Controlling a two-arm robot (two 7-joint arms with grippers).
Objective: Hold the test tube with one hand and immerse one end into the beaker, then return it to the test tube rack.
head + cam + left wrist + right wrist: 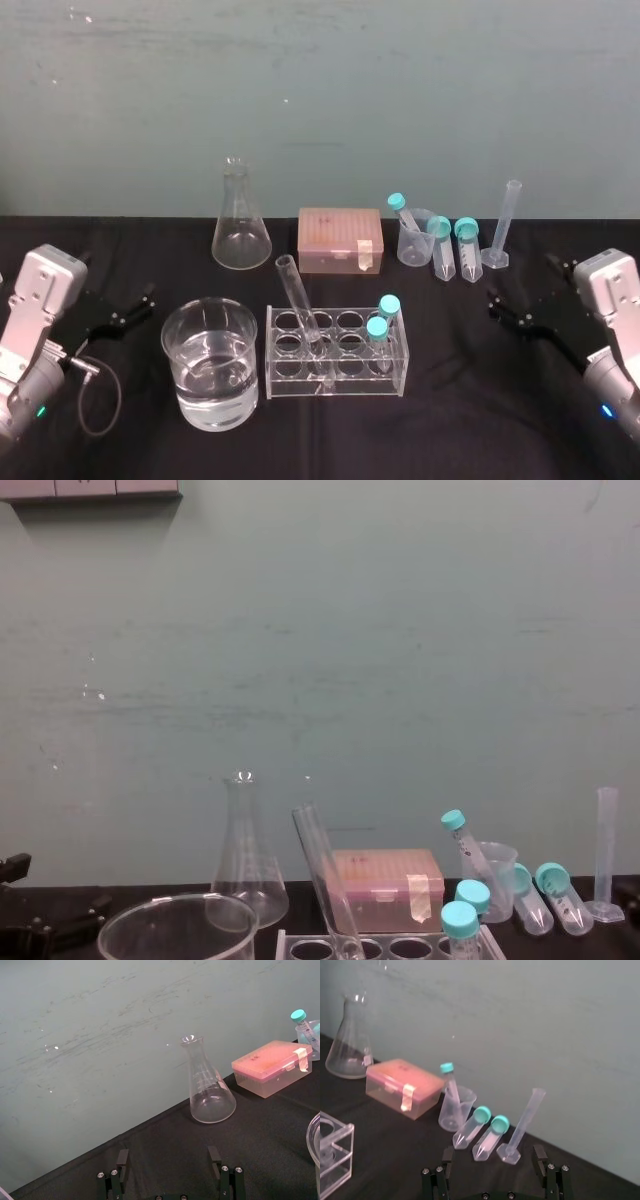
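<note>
— Tube?
— Long, slim, clear glass test tube (300,312), uncapped, leaned tilted in the test tube rack (338,392), just beside the water-filled beaker (190,385).
— Hands?
— Left hand (145,305) and right hand (497,305) sat at the desk's (450,430) sides, fingers apart, holding nothing.

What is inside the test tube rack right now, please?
The test tube leans in a hole of the test tube rack, and two teal-capped tubes stand at its right end. Where the tube's base rests is unclear.
</note>
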